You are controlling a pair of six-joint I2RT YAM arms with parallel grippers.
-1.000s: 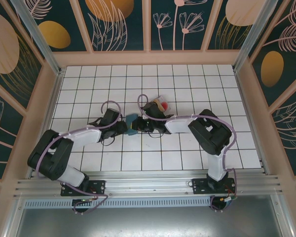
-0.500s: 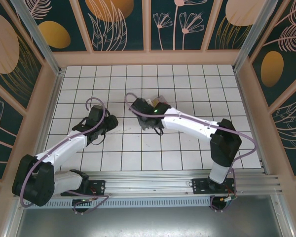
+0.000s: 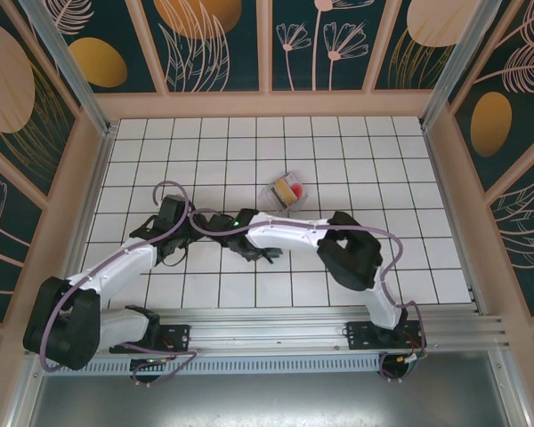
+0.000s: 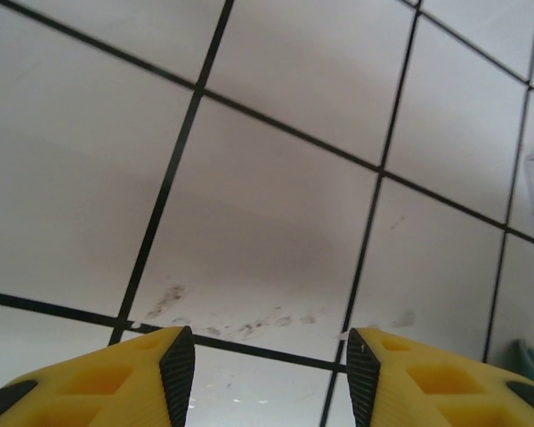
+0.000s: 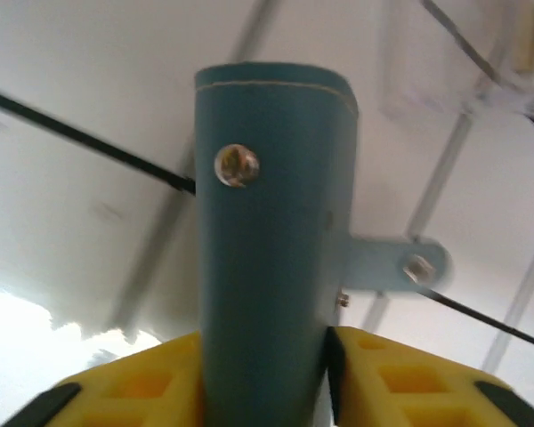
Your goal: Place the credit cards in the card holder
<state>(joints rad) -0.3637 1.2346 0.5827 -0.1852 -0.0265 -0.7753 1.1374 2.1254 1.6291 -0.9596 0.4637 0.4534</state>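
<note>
No cards (image 3: 291, 189) appear to be in the holder (image 5: 267, 222) yet: the right gripper (image 5: 265, 356) clamps it between its fingers, the left gripper (image 4: 262, 360) hangs half-open and empty, and the cards wait in a tray (image 3: 274, 197) well beyond both.

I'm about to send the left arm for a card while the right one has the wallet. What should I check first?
1. The card holder sits in the right gripper, touching both fingers: ok.
2. The left gripper is open and empty: ok.
3. The red card lies in the clear tray: ok.
4. Holder opened for loading: cannot tell; its snap strap sticks out sideways.
5. Clearance between the two grippers in the top view: cannot tell; they are very close.
</note>
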